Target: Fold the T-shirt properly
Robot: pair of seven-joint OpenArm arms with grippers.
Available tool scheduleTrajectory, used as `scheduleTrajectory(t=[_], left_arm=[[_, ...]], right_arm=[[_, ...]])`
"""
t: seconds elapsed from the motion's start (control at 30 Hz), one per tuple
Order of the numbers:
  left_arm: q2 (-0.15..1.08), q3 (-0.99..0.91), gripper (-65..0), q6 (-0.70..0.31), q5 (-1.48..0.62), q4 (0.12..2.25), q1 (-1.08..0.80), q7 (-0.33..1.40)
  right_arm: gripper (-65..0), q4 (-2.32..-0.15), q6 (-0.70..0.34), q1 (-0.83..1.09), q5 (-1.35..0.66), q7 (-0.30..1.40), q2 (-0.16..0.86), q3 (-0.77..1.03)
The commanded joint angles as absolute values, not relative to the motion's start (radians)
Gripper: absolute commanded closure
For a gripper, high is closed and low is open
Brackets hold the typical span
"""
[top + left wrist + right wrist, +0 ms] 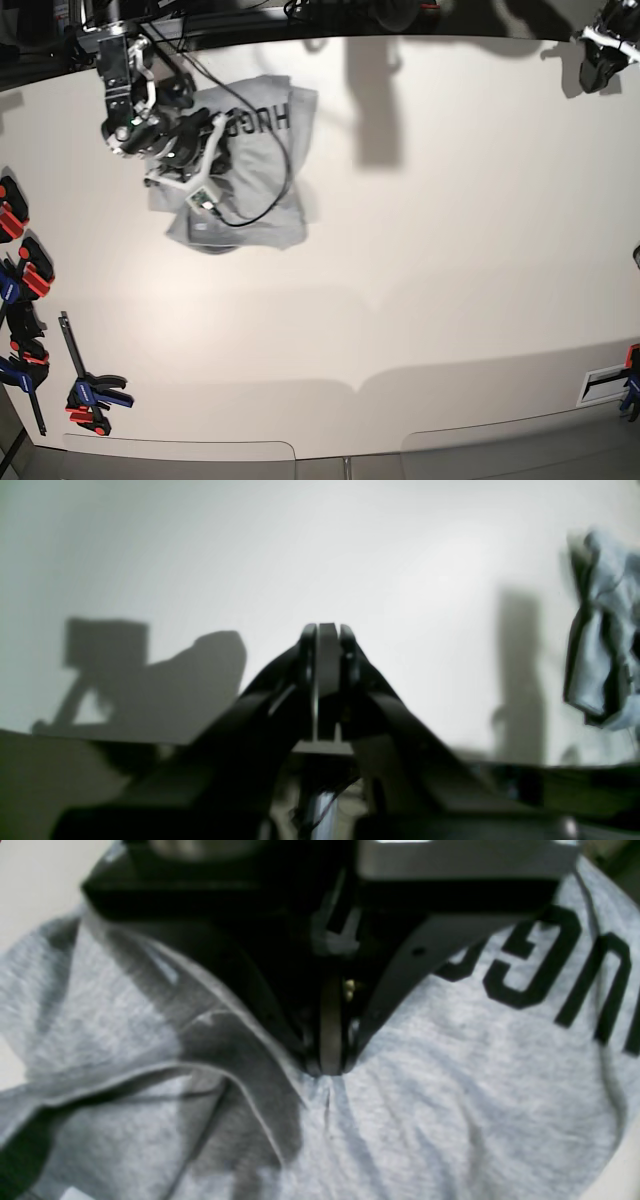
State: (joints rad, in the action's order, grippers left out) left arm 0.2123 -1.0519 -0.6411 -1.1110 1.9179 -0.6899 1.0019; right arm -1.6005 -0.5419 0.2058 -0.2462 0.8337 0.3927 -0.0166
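The light grey T-shirt (255, 170) lies crumpled at the far left of the white table, black lettering (258, 122) facing up. In the right wrist view my right gripper (330, 1067) is shut, its tips pressed into the T-shirt (450, 1080), and creases fan out from the pinch. The lettering (545, 957) runs beside it. In the base view my right gripper (210, 142) sits over the shirt's left half. My left gripper (327, 630) is shut and empty above bare table, far from the T-shirt (600, 630). It sits at the top right corner in the base view (605, 55).
Several red, blue and black clamps (20, 270) lie along the left table edge, one more (92, 392) near the front left. Another clamp (630, 380) sits at the front right. A black cable (275, 190) loops over the shirt. White table (420, 250).
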Motion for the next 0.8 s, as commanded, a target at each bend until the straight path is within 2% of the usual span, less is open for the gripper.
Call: scheduleTrajectory(t=[0.0, 0.23, 0.37, 0.77], left_arm=[[0.216, -1.075, 0.0, -0.661, -1.146, 1.934, -0.701, 1.002], [0.197, -1.113, 0.0, -0.685, -1.183, 1.934, -0.727, 1.032], [0.197, -1.113, 0.0, -0.686, -1.207, 1.934, -0.781, 1.033], [0.147, -1.113, 0.0, -0.698, -1.344, 1.934, -0.845, 1.093]], right_arm=[[0.0, -1.592, -0.518, 0.213, -0.163, 0.912, 0.434, 0.01], [0.0, -1.592, -0.607, 0.213, -0.247, 0.892, 0.576, 0.085], [0.0, -1.592, -0.615, 0.213, -0.247, 0.852, 0.648, 0.085], [0.0, -1.59, -0.635, 0.143, -0.244, 0.782, 0.768, 0.085]])
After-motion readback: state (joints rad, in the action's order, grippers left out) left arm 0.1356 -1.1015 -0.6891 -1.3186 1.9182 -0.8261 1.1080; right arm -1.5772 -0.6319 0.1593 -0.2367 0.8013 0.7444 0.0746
